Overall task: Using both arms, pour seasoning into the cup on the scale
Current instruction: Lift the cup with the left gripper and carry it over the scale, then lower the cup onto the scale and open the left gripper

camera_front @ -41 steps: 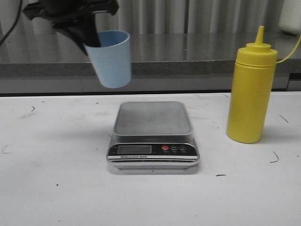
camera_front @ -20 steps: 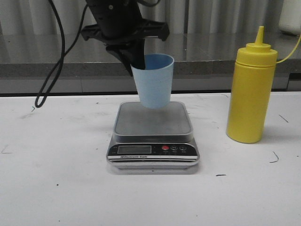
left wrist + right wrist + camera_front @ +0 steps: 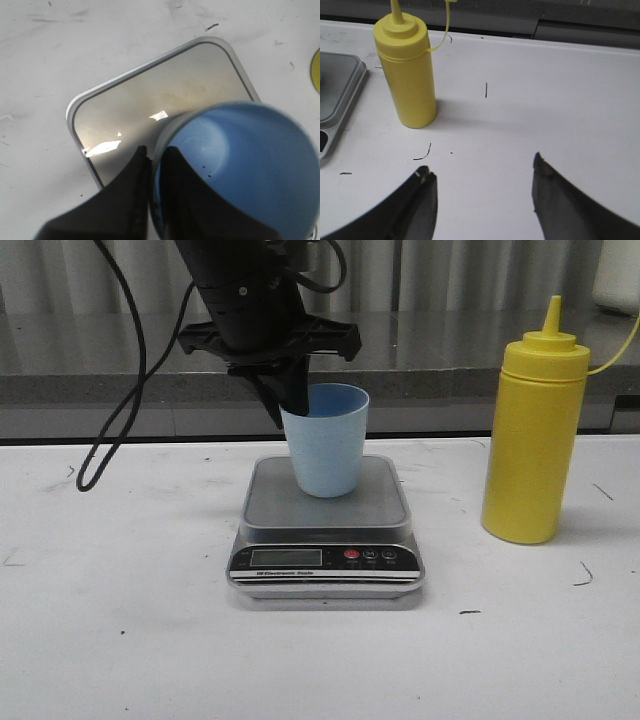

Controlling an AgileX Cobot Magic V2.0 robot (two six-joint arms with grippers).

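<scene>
The pale blue cup stands upright on the steel platform of the silver scale at mid-table. My left gripper comes down from above and is shut on the cup's left rim, one finger inside and one outside; in the left wrist view the gripper pinches the cup wall over the scale. The yellow seasoning bottle stands upright right of the scale, untouched. In the right wrist view my right gripper is open and empty above bare table, the bottle ahead of it and to one side.
A grey counter ledge runs along the back of the white table. A black cable hangs from the left arm down to the table's back left. The scale's corner shows in the right wrist view.
My left gripper carried the cup from high at the left rightward and down; it now rests on the scale's platform. The bottle has not moved.
</scene>
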